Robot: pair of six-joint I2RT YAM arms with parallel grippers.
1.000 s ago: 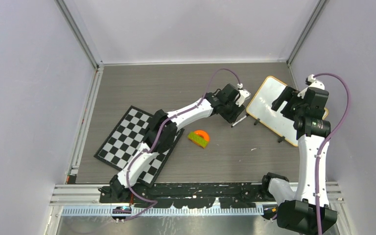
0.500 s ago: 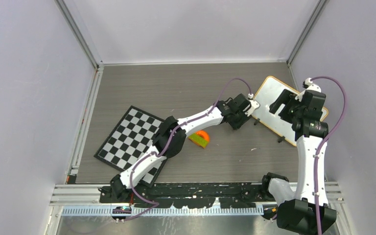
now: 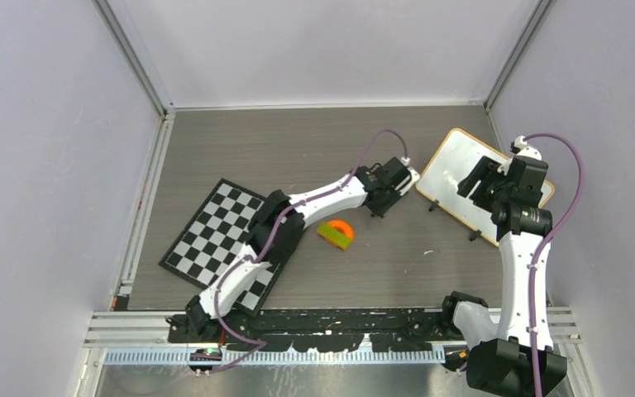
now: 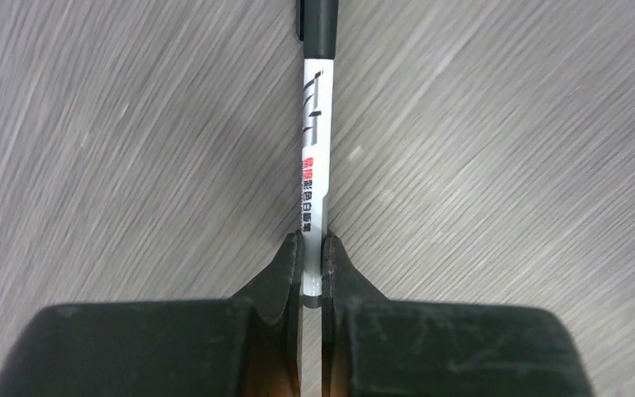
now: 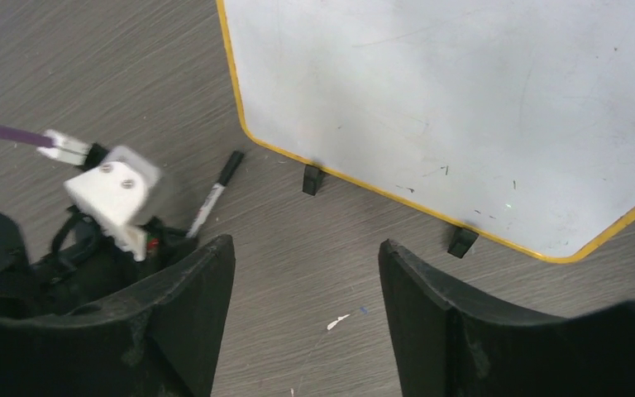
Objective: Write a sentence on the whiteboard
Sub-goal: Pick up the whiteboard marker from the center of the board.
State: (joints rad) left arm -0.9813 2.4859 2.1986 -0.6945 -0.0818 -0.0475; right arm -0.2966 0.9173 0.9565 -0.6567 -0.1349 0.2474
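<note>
The whiteboard (image 3: 460, 175) lies at the back right of the table, its yellow frame and two black feet plain in the right wrist view (image 5: 463, 107). Its white face carries only faint specks, and no sentence shows. Just left of the board, a white marker with a black cap (image 4: 314, 141) lies on the grey table. My left gripper (image 4: 313, 241) is shut on the marker's rear end, low over the table (image 3: 384, 197). The marker's capped end (image 5: 215, 194) sticks out toward the board. My right gripper (image 5: 306, 244) hangs open over the board's near edge (image 3: 473, 178), holding nothing.
A black-and-white chequered board (image 3: 223, 244) lies under the left arm's elbow. An orange and green block (image 3: 336, 233) sits mid-table. A small white scrap (image 5: 337, 322) lies on the table below the right gripper. Grey walls enclose the table on three sides.
My left gripper has come down over the marker beside the whiteboard and closed on it. The right gripper's jaws have narrowed a little and it shifted slightly over the board.
</note>
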